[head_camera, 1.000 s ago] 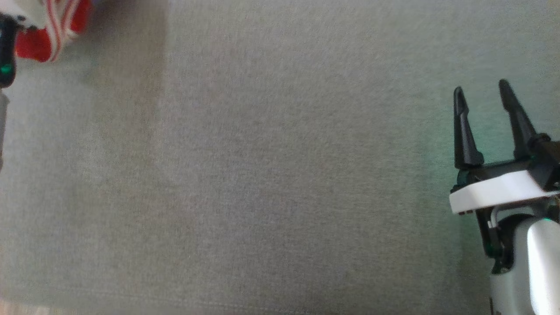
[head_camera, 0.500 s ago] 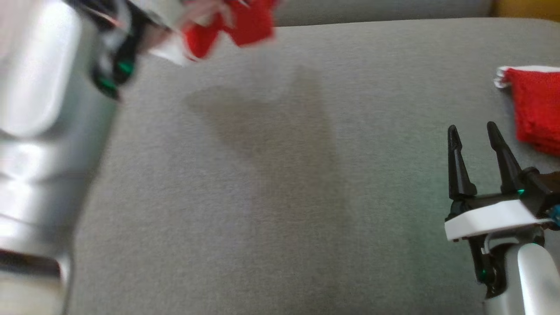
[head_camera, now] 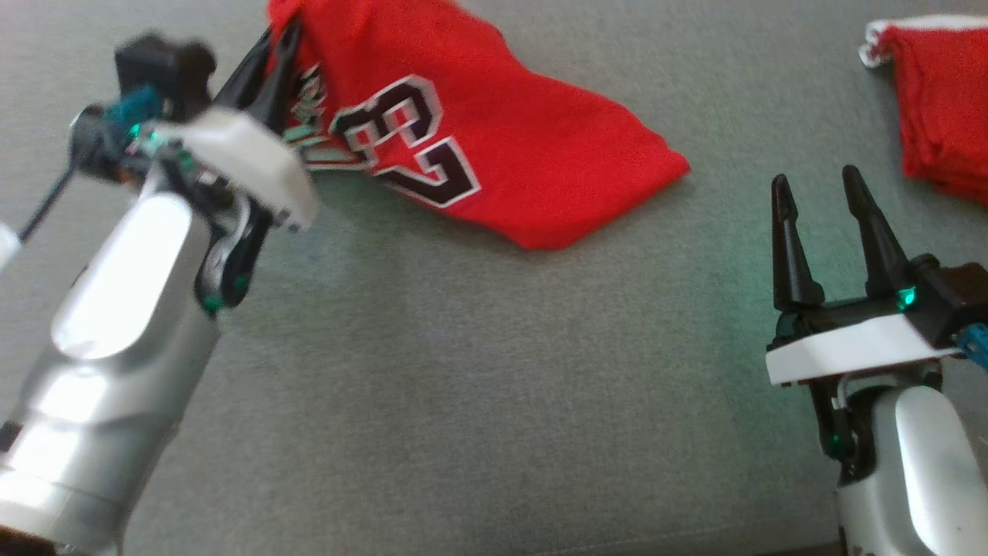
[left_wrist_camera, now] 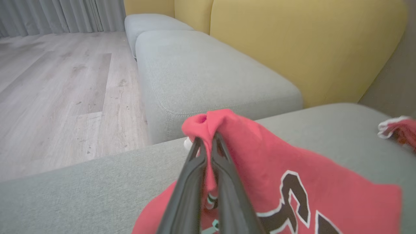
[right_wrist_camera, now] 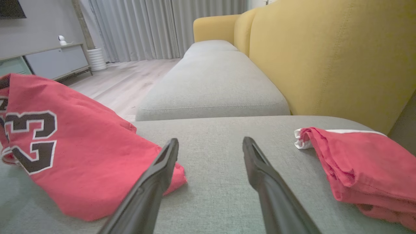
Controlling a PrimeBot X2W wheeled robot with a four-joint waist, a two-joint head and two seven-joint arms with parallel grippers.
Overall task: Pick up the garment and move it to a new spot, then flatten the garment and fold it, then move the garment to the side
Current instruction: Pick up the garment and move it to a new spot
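L jaws clamped on garment edge, R jaws apart; open cushion btwn them.

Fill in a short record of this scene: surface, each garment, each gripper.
Surface: grey fabric sofa cushion
Main garment: red jersey printed with black-and-white 23, lying crumpled, one edge lifted
Left gripper: shut on the jersey's bunched edge
Right gripper: open, empty, between the two garments
Other garment: folded red cloth with white trim, right side
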